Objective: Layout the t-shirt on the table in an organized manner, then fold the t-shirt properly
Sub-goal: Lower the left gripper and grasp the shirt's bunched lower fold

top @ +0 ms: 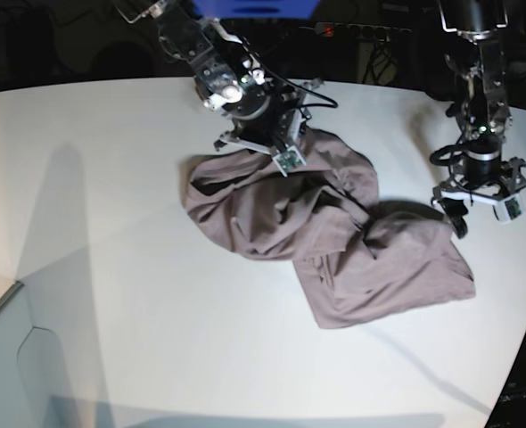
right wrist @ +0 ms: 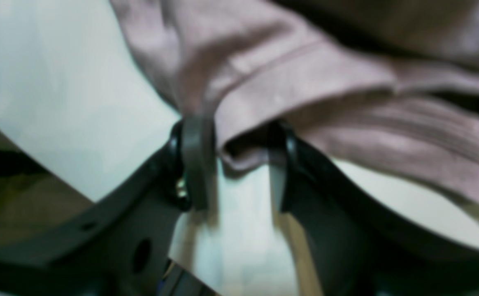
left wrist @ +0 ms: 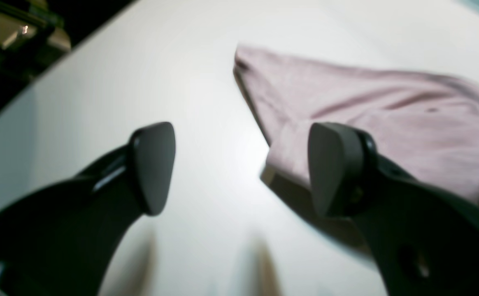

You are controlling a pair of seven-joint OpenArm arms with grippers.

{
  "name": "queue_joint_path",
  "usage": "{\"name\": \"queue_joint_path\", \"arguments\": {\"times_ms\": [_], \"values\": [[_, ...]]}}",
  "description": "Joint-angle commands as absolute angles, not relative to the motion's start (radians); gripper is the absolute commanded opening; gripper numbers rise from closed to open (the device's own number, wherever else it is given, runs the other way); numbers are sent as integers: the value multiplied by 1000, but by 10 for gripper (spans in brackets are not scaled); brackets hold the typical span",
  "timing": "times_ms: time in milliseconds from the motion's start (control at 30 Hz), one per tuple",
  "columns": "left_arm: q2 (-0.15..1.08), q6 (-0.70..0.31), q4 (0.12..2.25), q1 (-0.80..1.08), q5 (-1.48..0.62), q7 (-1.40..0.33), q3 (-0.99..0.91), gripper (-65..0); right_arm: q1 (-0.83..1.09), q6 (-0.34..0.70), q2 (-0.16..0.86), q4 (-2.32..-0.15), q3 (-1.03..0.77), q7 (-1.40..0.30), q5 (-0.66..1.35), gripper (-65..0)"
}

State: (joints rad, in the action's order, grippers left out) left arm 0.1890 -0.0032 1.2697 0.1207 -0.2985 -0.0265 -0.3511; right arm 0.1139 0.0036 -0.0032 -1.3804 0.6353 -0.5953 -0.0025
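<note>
Two dark, wedge-shaped pads of the left gripper (left wrist: 239, 168) filled the foreground of the left wrist view, standing wide apart with nothing between them but the smooth matte white table (left wrist: 149, 70). Beyond and just to one side of the far pad lay a corner of the soft, dusty mauve cotton t-shirt (left wrist: 371, 111), its edge passing behind that pad; whether cloth and pad touched could not be told.

At the right gripper (right wrist: 239, 164), the black jaws stood partly apart, and a thick rolled fold of the t-shirt (right wrist: 289, 94) hung into the gap between their tips. One finger (right wrist: 196, 160) pressed against the fabric, while the other sat just beside the fold. Whether the cloth was truly pinched could not be judged from the blurred view.

From the base camera, the t-shirt (top: 334, 241) lay crumpled in an uneven heap on the table (top: 111, 267), stretching from under the right gripper (top: 267, 147) toward the left gripper (top: 479, 201), which hovered just past its bunched end.
</note>
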Motion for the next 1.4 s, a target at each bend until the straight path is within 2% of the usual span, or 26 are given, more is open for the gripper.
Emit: {"name": "queue_joint_path", "arguments": {"times_ms": [0,233,467,1133,1200,1267,1367], "values": [[194,-5,1265,97,-300,-1,-352,-165,110,7,-13,-1389,638,-587,-1,-399],[193,-5,1129,-13,-300,5,-263,-165,110,7,-13,-1385,638,-587,-1,-387],[162,-5,989,-99,-300,7,-254,-165,108,7,-8,-1385,638,-587,-2,-388],[130,-5,1012,-68,-300,7,-263,-172,90,7,-8,-1383,636,-588,-4,-389],[128,-5,1009,-84,-300,2,-263,-214,90,7,-8,-1383,636,-588,-4,-389],[127,-5,989,-87,-300,4,-263,-307,90,7,-8,-1383,636,-588,-4,-389],[125,-5,975,-94,-300,5,-263,-522,90,7,-8,-1383,636,-588,-4,-389]]}}
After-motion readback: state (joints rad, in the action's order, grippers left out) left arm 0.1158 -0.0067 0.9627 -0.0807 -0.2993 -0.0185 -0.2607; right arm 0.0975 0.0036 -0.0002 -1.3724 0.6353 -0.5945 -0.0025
